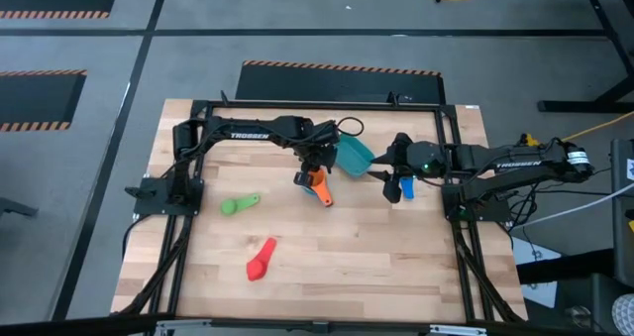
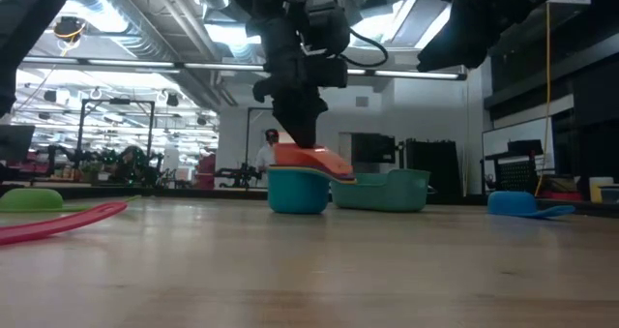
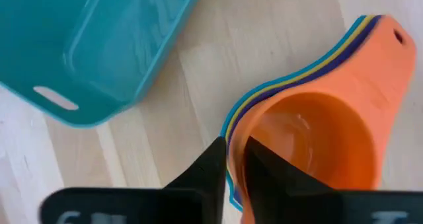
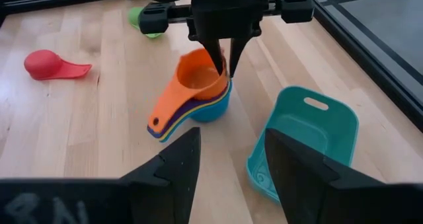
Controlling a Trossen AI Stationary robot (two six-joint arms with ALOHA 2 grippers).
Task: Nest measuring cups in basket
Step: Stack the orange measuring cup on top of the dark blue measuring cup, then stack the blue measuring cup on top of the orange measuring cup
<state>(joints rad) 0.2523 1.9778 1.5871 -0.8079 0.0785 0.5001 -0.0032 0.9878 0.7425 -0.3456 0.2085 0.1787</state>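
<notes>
Orange cup [image 4: 197,80] tops a nested stack of yellow, dark blue and light blue cups on the desk [image 1: 337,247], its rim clamped by the left pincer [image 4: 224,67]. Beside the stack lies the teal basket [image 4: 310,141], holding nothing. Right pincer [image 4: 228,159] hovers near the basket, fingers apart; green cup [image 1: 239,204] and red cup [image 1: 262,261] lie well apart from the basket.

In the high view the left arm ran from its base at the left-centre of the frame up along the top edge, then bent down toward the middle, where the left gripper [image 1: 315,177] pointed at the table. In the low view that gripper [image 2: 302,139] hung straight down in the upper centre. In the left wrist view its fingers [image 3: 205,168] stood close together, pinched on the rim of the orange cup [image 3: 310,138]. The right arm reached in from the right-centre of the high view, the right gripper [image 1: 388,175] just right of the middle. In the right wrist view its fingers [image 4: 175,168] stood apart, gripping nothing.
</notes>
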